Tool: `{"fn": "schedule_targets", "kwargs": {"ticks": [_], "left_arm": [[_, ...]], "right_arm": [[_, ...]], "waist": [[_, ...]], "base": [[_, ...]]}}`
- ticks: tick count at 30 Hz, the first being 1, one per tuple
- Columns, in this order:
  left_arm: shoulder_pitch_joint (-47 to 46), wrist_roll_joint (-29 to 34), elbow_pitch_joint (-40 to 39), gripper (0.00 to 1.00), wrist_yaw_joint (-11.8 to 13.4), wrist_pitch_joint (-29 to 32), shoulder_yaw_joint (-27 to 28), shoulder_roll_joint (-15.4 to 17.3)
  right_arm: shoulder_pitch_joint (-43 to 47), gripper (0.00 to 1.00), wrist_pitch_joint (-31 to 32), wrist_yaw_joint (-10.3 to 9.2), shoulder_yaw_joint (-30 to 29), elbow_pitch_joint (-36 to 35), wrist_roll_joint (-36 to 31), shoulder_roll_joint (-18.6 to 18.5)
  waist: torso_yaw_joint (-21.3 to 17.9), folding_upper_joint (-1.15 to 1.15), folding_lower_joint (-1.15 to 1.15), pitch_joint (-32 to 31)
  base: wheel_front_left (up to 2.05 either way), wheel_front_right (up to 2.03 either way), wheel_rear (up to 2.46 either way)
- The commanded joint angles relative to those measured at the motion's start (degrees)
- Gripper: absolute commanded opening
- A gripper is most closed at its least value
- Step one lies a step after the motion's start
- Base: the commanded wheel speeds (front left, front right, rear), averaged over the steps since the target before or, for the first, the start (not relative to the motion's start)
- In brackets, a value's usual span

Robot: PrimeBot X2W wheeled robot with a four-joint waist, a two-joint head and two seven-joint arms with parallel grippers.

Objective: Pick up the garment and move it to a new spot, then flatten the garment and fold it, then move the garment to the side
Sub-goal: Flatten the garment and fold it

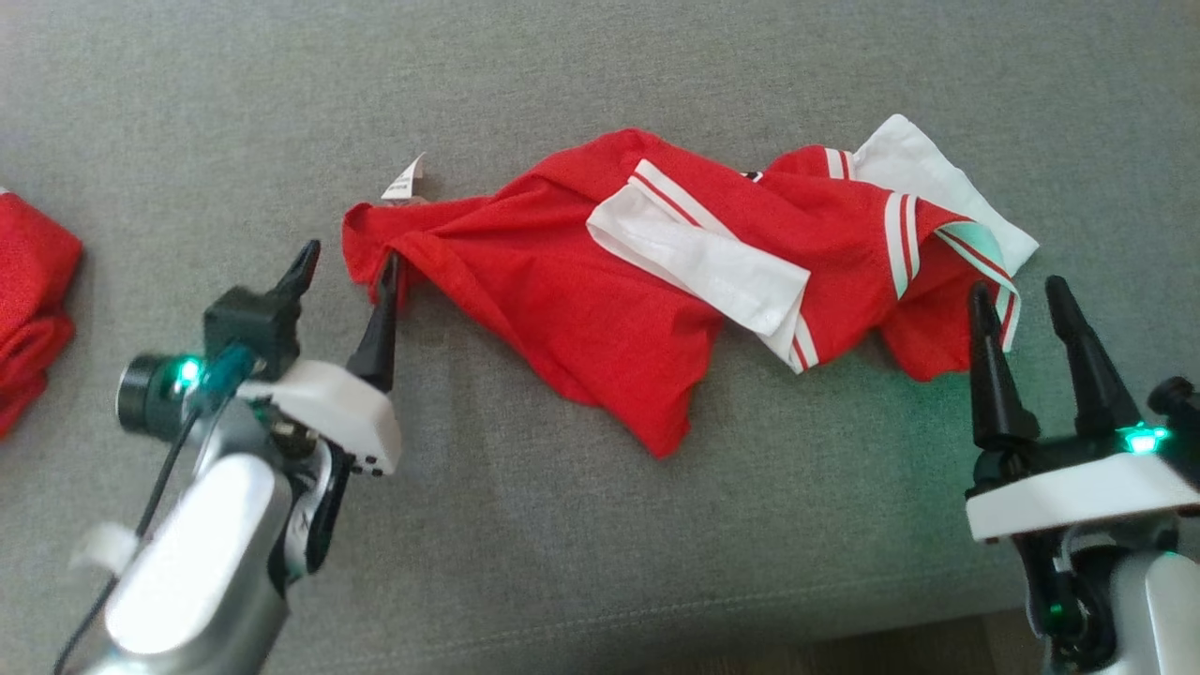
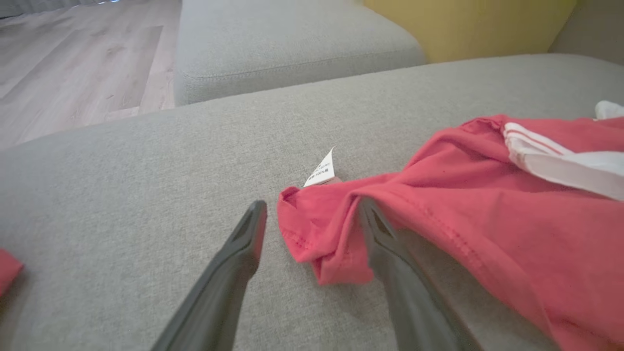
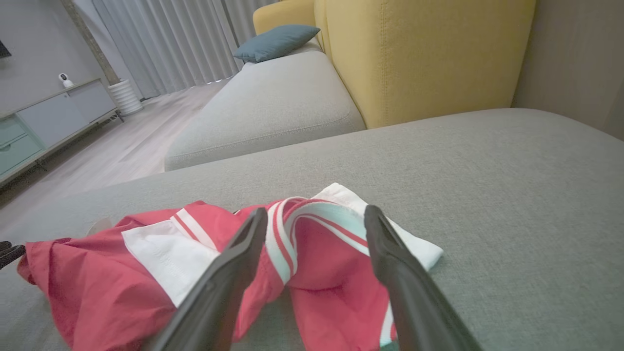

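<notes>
Open left hand (image 1: 350,255) and open right hand (image 1: 1019,287) flank the crumpled red garment (image 1: 581,281) on the grey sofa (image 1: 562,525); the left's finger (image 2: 390,253) seems caught under the hem (image 2: 441,222), so retreating may drag the cloth.

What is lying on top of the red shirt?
A white flap with red stripes lies folded across the red garment. Anything beneath the crumpled cloth on the grey cushion is hidden.

I face a grey sofa seat (image 3: 487,161); beyond, a yellow backrest (image 3: 429,58), teal cushion (image 3: 275,41), pale curtains (image 3: 170,44), wood floor (image 3: 122,151).
</notes>
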Motion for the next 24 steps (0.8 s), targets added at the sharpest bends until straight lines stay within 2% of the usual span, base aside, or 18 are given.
{"fn": "schedule_targets", "kwargs": {"ticks": [1, 7, 13, 24], "left_arm": [[-0.41, -0.6, -2.11, 1.0, 0.86, -1.72, 3.16, 0.65], [4.87, -2.5, -3.5, 1.0, 4.76, -9.09, 6.95, -1.97], [9.22, -0.05, -8.08, 1.0, 7.95, -11.38, 9.93, -3.88], [15.51, 5.43, -14.22, 1.0, 8.29, -11.51, 9.76, -6.59]], "right_arm": [[-1.1, 1.0, 0.04, 0.23, 1.41, -2.3, -0.29, -0.78], [-1.19, 1.0, -0.02, 0.23, 2.33, -2.97, -1.8, -1.65], [-0.56, 1.0, 0.56, 0.23, 2.47, -3.83, -3.13, -2.16], [1.67, 1.0, 2.06, 0.23, 2.33, -4.49, -4.16, -2.41]], "waist": [[0.11, 0.0, 0.0, -0.2], [1.04, 0.0, 0.0, -1.81], [2.27, 0.0, 0.0, -3.62], [3.17, 0.0, 0.0, -6.87]], "base": [[0.0, 0.0, 0.0], [0.0, 0.0, 0.0], [0.0, 0.0, 0.0], [0.0, 0.0, 0.0]]}}
